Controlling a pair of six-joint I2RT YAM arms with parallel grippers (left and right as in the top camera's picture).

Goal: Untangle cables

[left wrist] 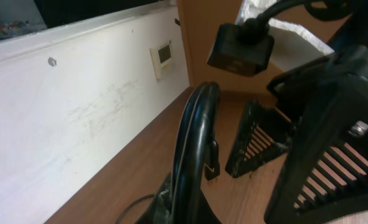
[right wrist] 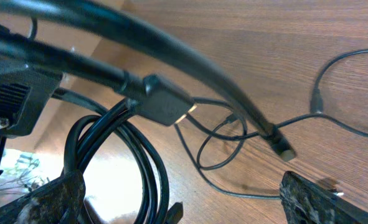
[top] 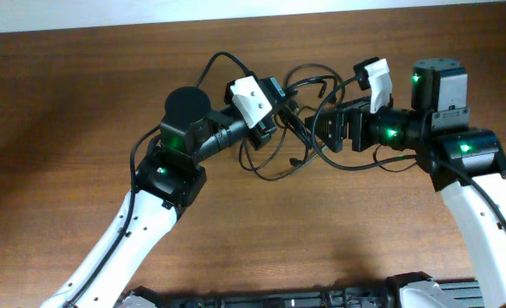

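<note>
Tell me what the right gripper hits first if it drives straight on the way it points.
Most likely the cables: black strands and a plug cross just ahead of the right gripper, whose fingers are spread. The left gripper lies further along that line, though heights are hard to judge.

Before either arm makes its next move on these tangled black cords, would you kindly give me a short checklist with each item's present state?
1. Right gripper open: ok, its fingertips stand wide apart.
2. Something within its bite: ok, a doubled loop of the thin black plug-ended cables passes between those fingertips.
3. Left gripper holding a cable: cannot tell, no view shows its fingertips clearly.
4. Room between the two grippers: not ok, overhead they nearly meet.
5. Cables separated: not ok, loops cross one another on the brown wooden table.
</note>
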